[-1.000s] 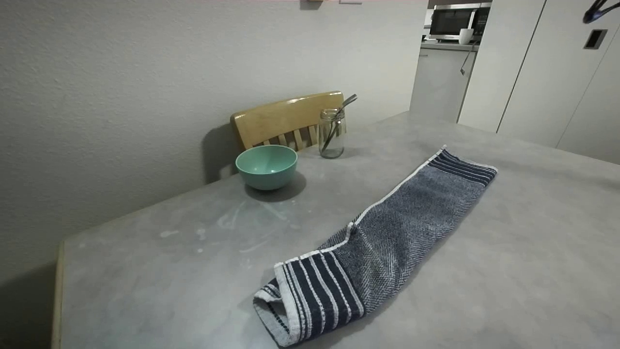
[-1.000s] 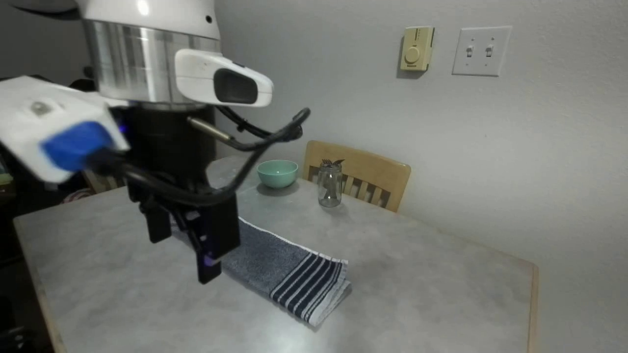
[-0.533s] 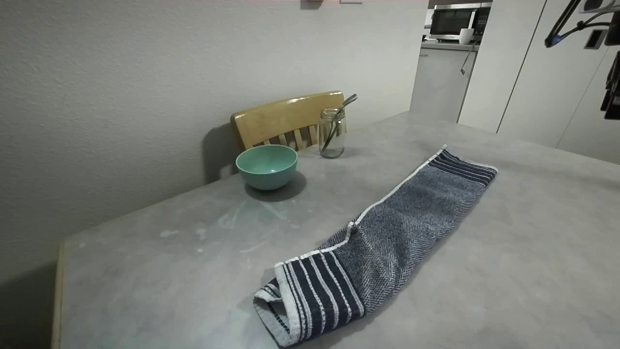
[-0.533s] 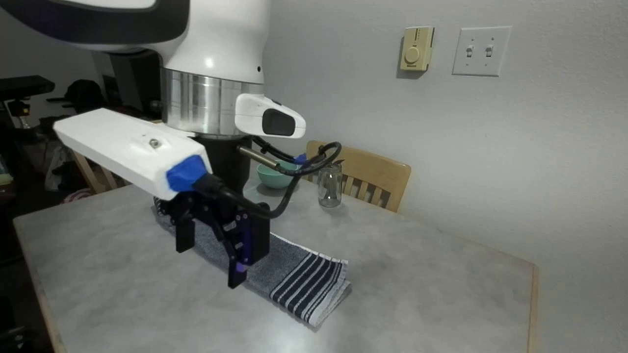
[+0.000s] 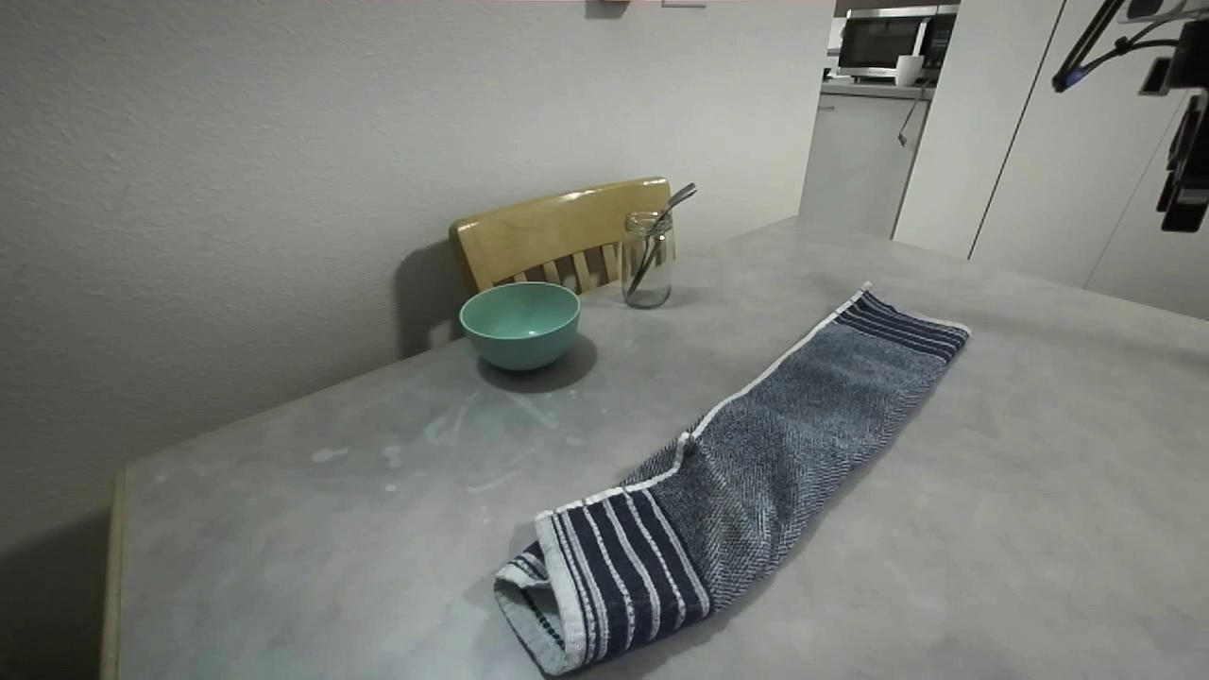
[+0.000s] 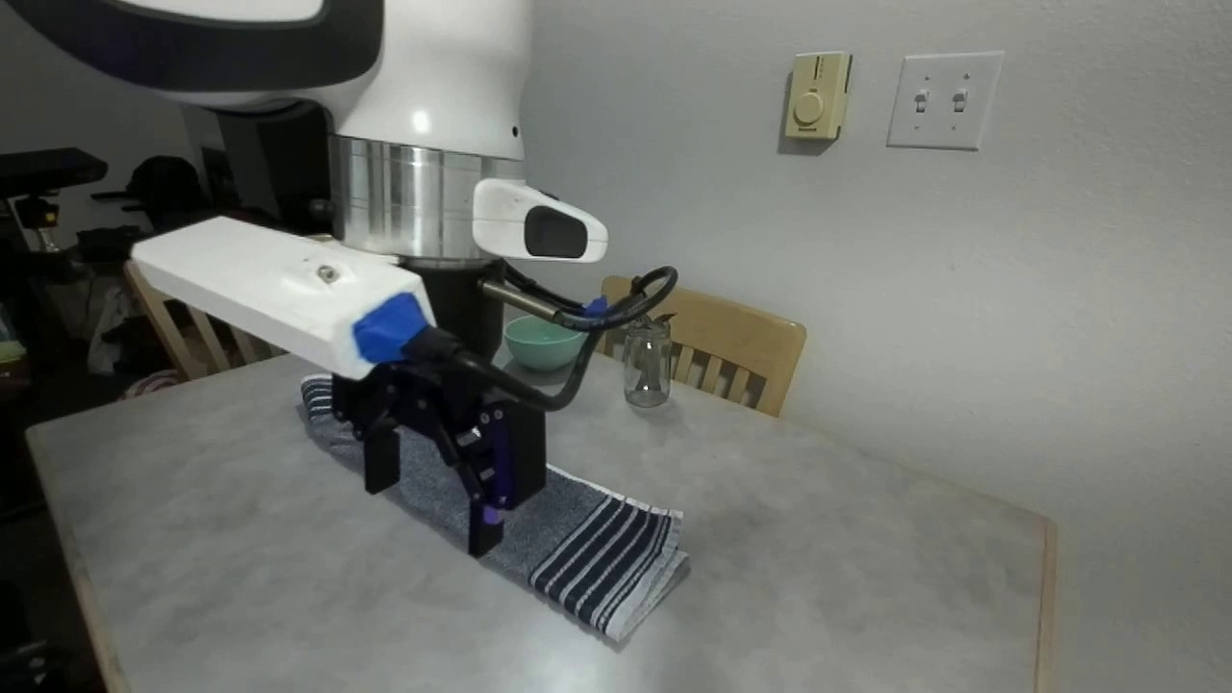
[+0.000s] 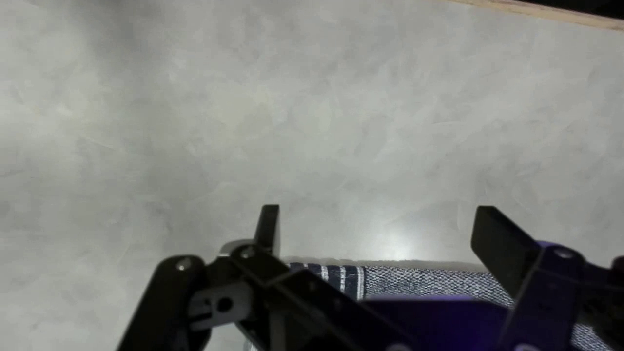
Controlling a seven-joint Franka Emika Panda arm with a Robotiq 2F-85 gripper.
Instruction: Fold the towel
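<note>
- In an exterior view, the arm (image 6: 433,87) has just shifted away from the bench's (image 6: 192,539) left edge; its jaws hang well spread, gripping nothing.
- The towel (image 6: 563,520) hasn't stirred: it slants across mid-bench, its right-hand striped end now nearer the jaws, so I'd guess that end gets pinched.
- The teal bowl (image 6: 539,345) and jar (image 6: 647,373) stand near the far edge.

Towel (image 5: 789,444): 1 | gripper (image 7: 379,209): 1 | bowl (image 5: 519,331): 1 | jar (image 5: 649,283): 1 | table (image 5: 992,519): 1 | chairs (image 6: 727,310): 2 | microwave (image 5: 878,42): 1 | cup (image 5: 909,71): 1 | thermostat (image 6: 818,96): 1 | switchplate (image 6: 943,120): 1
</note>
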